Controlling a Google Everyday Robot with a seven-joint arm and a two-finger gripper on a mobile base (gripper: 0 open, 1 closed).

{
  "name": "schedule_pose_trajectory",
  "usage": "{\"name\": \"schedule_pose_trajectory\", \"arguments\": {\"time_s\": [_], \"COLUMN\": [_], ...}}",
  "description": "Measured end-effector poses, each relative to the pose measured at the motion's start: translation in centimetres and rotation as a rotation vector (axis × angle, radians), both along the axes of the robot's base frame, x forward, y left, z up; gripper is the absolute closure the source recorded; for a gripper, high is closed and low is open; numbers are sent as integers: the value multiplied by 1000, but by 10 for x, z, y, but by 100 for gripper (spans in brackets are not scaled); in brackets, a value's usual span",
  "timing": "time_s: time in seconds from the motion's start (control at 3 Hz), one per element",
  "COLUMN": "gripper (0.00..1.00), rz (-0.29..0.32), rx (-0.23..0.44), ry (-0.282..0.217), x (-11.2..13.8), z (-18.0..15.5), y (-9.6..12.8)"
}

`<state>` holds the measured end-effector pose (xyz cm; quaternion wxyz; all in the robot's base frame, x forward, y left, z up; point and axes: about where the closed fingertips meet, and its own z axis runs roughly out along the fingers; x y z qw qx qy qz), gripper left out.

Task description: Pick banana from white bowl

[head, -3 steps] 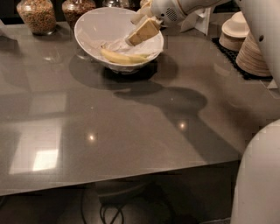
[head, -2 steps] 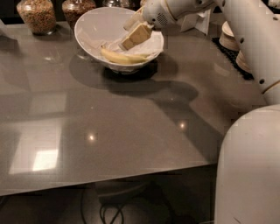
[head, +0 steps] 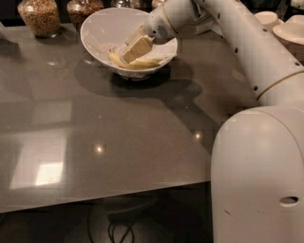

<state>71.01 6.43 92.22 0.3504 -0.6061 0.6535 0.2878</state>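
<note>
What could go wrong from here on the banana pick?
1. The pincer is down inside the white bowl, right at the banana. The banana lies low against the bowl's floor, so it may slip out or get squashed.
2. A sideways push or off-centre lift could slide or tip the bowl on the glossy table.
3. The glass jars stand close behind the bowl, so a shoved bowl could knock them.

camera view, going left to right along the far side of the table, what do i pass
grain jar → second jar → white bowl, with the gripper down inside it at the banana → small white bowls at the far right
</note>
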Motion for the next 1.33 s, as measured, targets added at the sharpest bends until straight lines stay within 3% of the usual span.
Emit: {"name": "schedule_pose_trajectory", "arguments": {"time_s": [0.33,1.0,1.33], "gripper": [41,45,64], "rz": [-9,-38,-53], "rx": [-16,-51,-68], "ry": [68,135,152], "x": [2,2,1], "z": [-20,-44,-52], "y": [6,1,-5]}}
